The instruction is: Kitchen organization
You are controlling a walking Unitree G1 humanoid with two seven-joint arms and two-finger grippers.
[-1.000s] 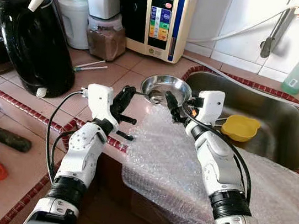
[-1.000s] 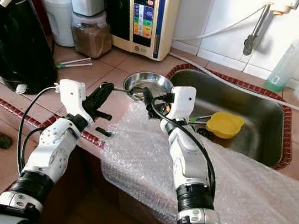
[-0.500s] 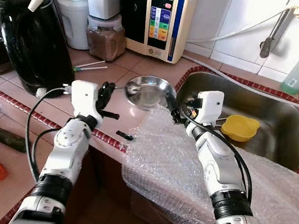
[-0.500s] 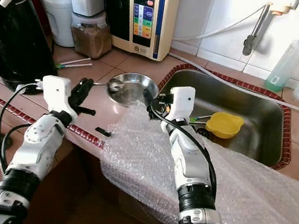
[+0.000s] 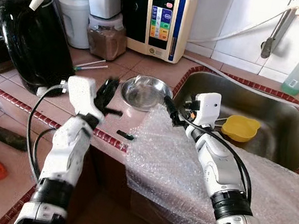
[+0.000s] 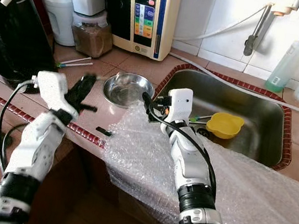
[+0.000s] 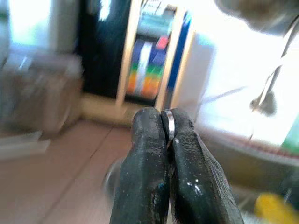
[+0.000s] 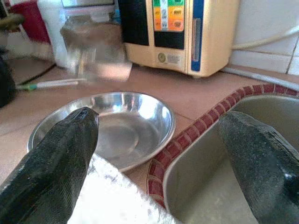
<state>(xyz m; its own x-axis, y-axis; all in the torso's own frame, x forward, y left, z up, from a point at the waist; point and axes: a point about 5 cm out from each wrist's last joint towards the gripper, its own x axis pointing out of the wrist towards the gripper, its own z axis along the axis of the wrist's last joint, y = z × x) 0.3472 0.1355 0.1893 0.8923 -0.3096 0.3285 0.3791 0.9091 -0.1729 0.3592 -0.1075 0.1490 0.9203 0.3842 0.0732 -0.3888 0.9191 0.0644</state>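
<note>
Both arms are silver-white shells with black elbow rings, looped black cables, white wrist boxes and long black fingers (image 8: 51, 158).

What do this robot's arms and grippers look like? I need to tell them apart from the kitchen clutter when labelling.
Both arms have glossy white-silver shells with black ribbed joint rings and loose black cables. The left gripper and right gripper each have two long, matte black, tapered fingers mounted on a white boxy wrist.
</note>
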